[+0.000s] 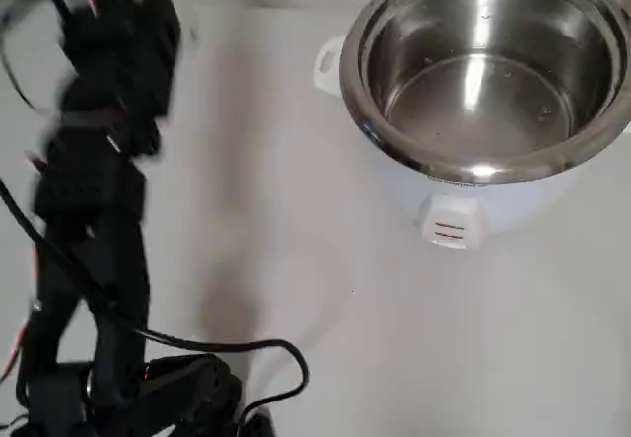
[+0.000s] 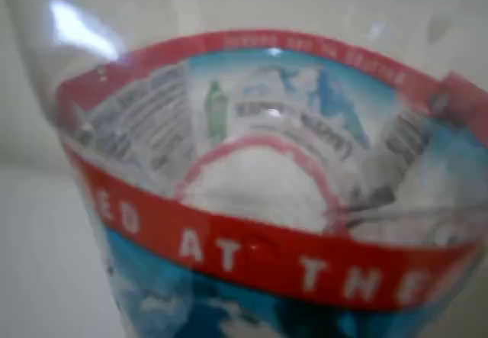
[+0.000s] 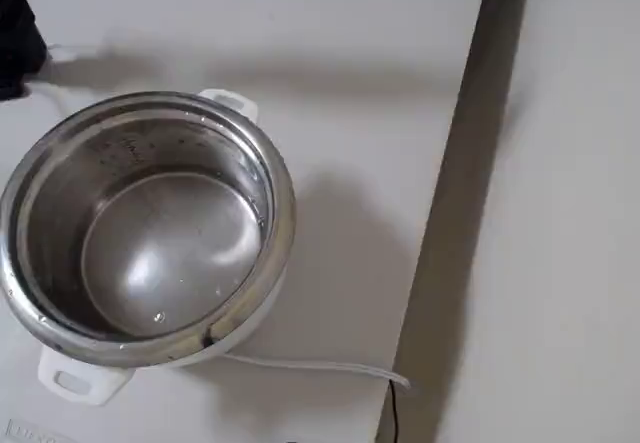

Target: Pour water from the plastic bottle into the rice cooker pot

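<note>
The plastic bottle (image 2: 259, 201) sits right against the wrist camera, its red, white and blue label band across the picture and clear ribbed plastic above it. The black arm is blurred at the left of the overhead view, and its gripper (image 1: 128, 8) is near the top left corner, well left of the cooker. The fingers are hidden, but the bottle sits as if held between them. The rice cooker pot (image 1: 488, 72) is shiny steel and sits in its white body at the top right. Drops and a shallow sheen of water show inside the rice cooker pot (image 3: 150, 243).
The white cooker body (image 1: 463, 205) has a side handle (image 1: 328, 62) facing the arm. Black cables (image 1: 227, 348) trail across the table's lower left. A white cord (image 3: 310, 366) runs from the cooker toward the table edge (image 3: 455, 193).
</note>
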Controlling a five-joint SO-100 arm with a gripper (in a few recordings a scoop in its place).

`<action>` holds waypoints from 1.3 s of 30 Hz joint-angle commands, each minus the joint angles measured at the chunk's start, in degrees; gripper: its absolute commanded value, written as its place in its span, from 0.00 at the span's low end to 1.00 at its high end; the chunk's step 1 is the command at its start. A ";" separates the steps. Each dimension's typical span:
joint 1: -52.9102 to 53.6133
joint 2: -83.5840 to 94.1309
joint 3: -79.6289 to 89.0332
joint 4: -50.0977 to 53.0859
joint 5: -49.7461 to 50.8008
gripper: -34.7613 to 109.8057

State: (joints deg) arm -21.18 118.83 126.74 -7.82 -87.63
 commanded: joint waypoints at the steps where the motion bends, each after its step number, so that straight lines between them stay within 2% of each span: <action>1: -0.53 -6.50 15.64 -26.19 -2.20 0.29; 5: 1.14 -24.61 13.10 -42.45 -2.81 0.29; 9: 3.34 -40.96 4.39 -51.68 -3.52 0.29; 20: 9.40 -68.29 -22.76 -55.46 -7.38 0.31; 24: 11.43 -73.48 -28.56 -56.07 -8.09 0.36; 27: 12.30 -74.36 -29.09 -56.34 -8.26 0.40; 32: 12.57 -75.32 -28.48 -60.12 -9.32 0.52; 39: 13.97 -71.72 -22.24 -63.46 -9.05 0.55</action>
State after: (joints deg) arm -8.09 42.36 101.25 -68.38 -96.77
